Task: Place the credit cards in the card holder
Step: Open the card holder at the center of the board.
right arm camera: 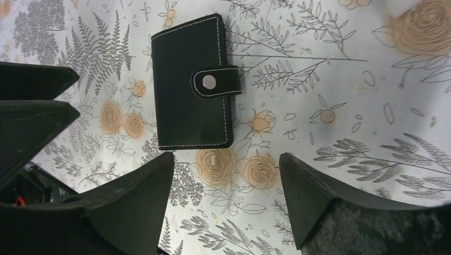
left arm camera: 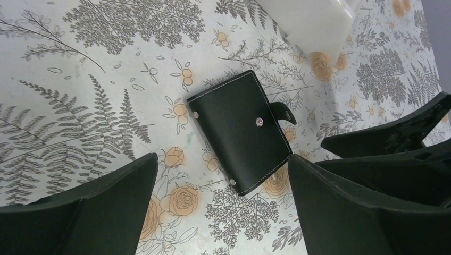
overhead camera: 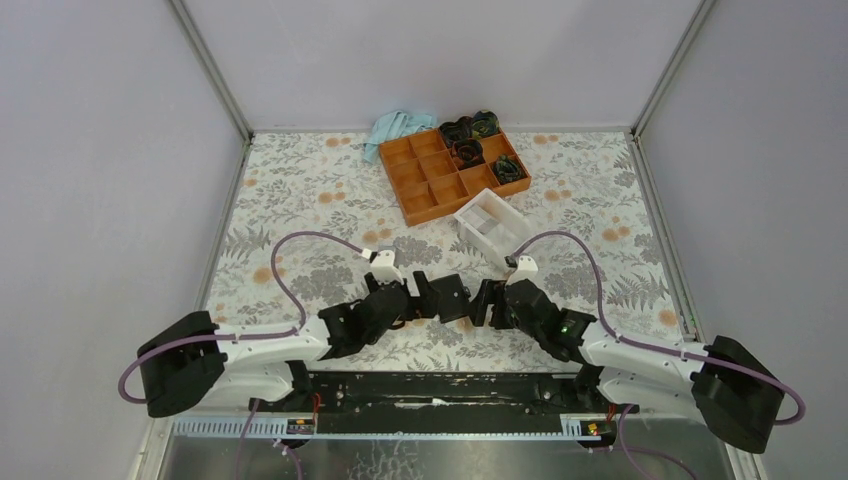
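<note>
The card holder (left arm camera: 242,130) is a black folding wallet that lies closed and flat on the flowered tablecloth, its snap tab fastened. In the top view it (overhead camera: 447,296) sits between the two arms near the front. My left gripper (left arm camera: 222,159) hangs open just above its near corner, holding nothing. From the other side my right gripper (right arm camera: 226,155) is open too, and the card holder (right arm camera: 191,87) lies just beyond its left finger. The credit cards are out of view.
A white open-topped box (overhead camera: 492,228) stands behind the grippers; its corner (left arm camera: 308,21) shows in the left wrist view. Farther back is an orange compartment tray (overhead camera: 455,175) with dark items, and a light-blue cloth (overhead camera: 395,128) beside it.
</note>
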Robot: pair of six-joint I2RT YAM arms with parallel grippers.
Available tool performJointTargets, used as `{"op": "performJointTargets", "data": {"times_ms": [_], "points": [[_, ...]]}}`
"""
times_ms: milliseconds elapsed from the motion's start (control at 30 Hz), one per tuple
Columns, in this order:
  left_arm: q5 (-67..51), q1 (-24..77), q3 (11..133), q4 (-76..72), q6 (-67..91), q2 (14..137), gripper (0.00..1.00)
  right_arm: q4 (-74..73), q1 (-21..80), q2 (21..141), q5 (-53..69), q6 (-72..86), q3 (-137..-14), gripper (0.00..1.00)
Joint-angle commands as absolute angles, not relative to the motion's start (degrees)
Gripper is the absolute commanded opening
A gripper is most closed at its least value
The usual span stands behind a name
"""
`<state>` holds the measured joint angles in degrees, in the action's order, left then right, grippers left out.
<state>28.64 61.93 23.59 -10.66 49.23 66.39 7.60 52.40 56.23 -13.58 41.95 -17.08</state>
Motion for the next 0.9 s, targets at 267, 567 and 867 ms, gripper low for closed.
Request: {"op": "performJointTargets", "data": {"times_ms": [267, 567, 867], "points": [[28.86, 63.5, 21.54, -21.38, 51.4, 72.3, 0.88, 24.16, 52.8, 61.85, -8.59, 49.82, -13.59, 0.78], [28.23, 63.5, 21.86, -25.08, 52.03, 77.05, 0.82, 29.93, 52.75, 64.51, -8.05, 51.57, -11.31, 0.77], [28.33, 63.6, 22.06, -27.73, 52.82, 80.73, 0.78, 36.73, 52.73, 69.01, -6.91, 52.92, -10.54, 0.74]]}}
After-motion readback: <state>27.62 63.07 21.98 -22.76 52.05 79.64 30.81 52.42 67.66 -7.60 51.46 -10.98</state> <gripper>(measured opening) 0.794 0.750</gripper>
